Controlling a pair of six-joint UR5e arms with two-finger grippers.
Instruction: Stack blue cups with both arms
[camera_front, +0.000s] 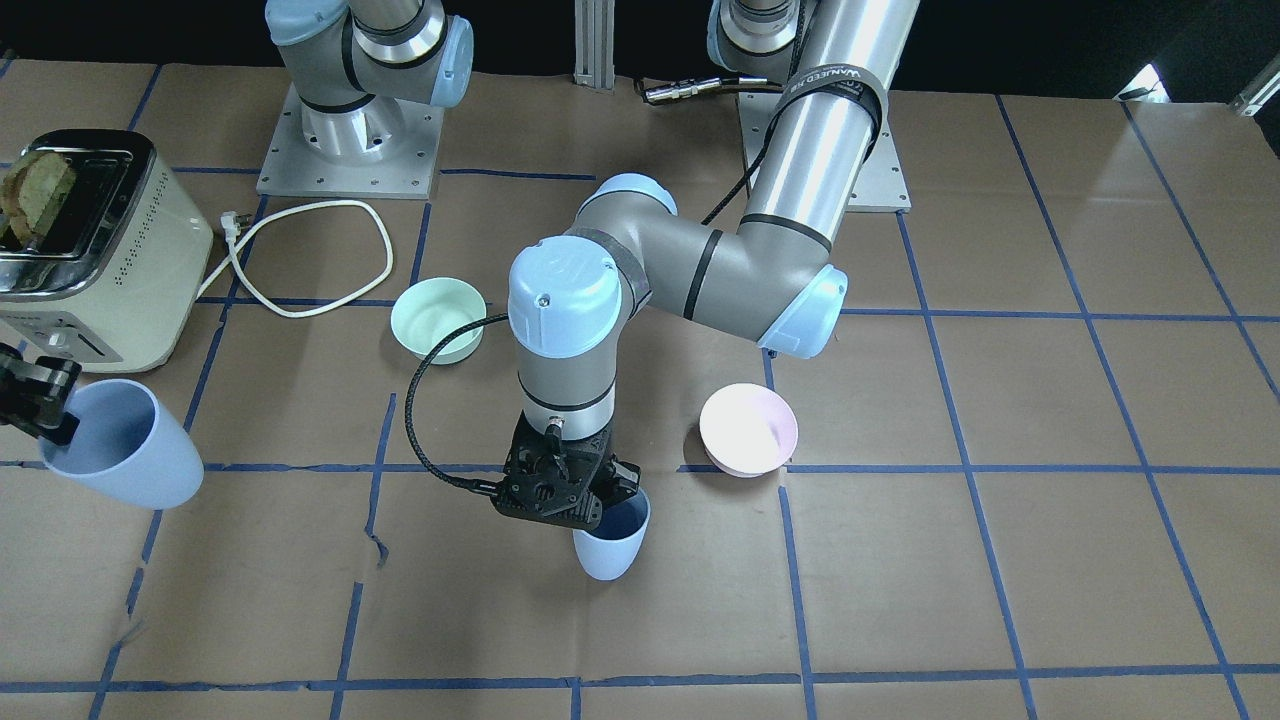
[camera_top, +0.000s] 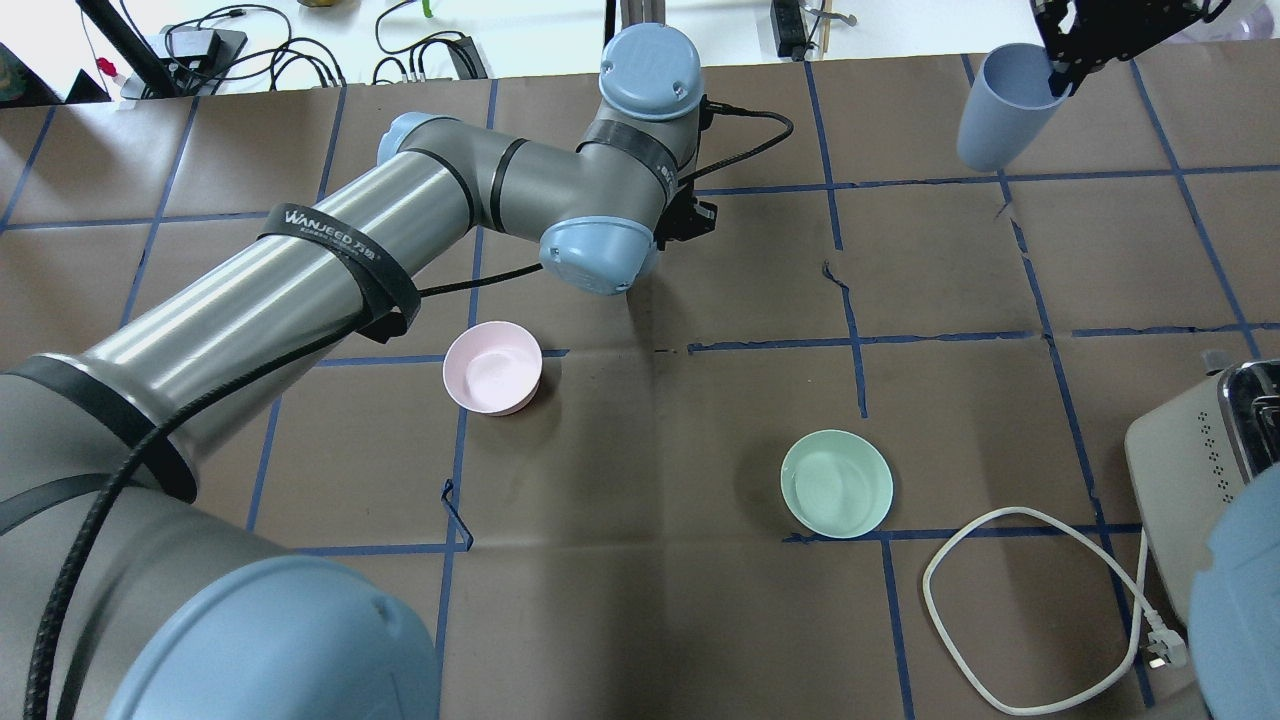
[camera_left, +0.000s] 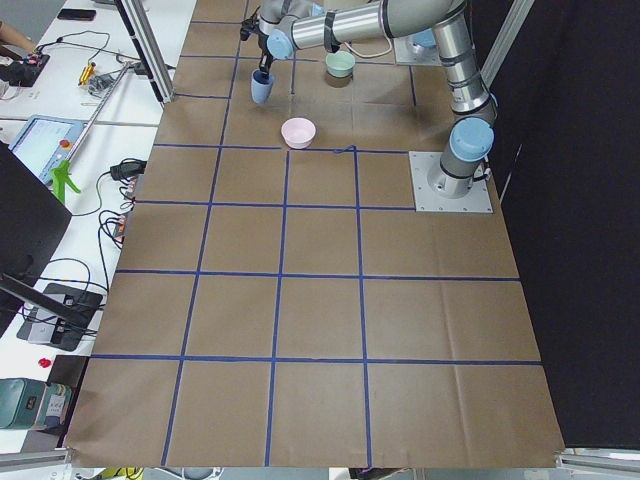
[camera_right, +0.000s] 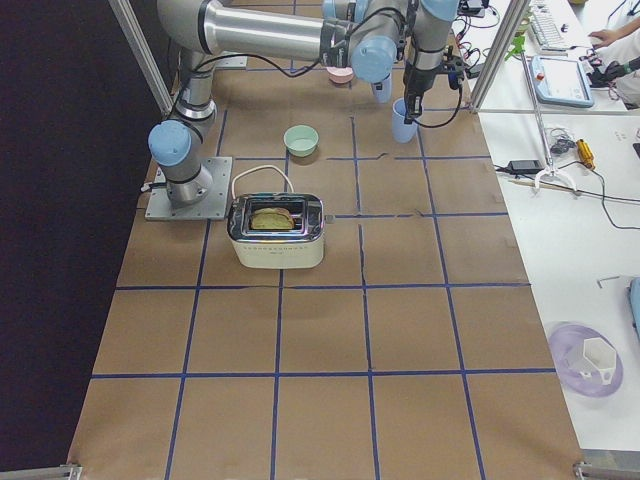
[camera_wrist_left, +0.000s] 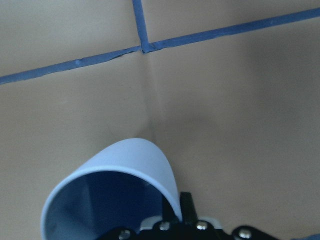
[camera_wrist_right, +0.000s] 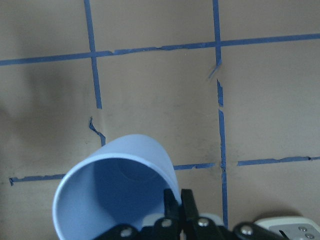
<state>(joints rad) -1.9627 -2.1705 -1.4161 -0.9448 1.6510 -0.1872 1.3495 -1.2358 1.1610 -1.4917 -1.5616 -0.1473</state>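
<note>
Two pale blue cups are each held by the rim. My left gripper (camera_front: 612, 493) is shut on one blue cup (camera_front: 612, 545) near the middle of the table. In the left wrist view this cup (camera_wrist_left: 112, 192) hangs tilted under the fingers (camera_wrist_left: 186, 210). In the overhead view my left wrist hides it. My right gripper (camera_front: 55, 425) is shut on the other blue cup (camera_front: 120, 445) at the table's edge, tilted and raised. It also shows in the overhead view (camera_top: 1000, 105) and the right wrist view (camera_wrist_right: 115, 192). The two cups are far apart.
A mint-green bowl (camera_front: 438, 318) and a pale pink bowl (camera_front: 748, 428) stand open side up between the arms. A cream toaster (camera_front: 80, 260) with bread in it stands near the right gripper. Its white cord (camera_front: 310, 260) lies looped beside the green bowl.
</note>
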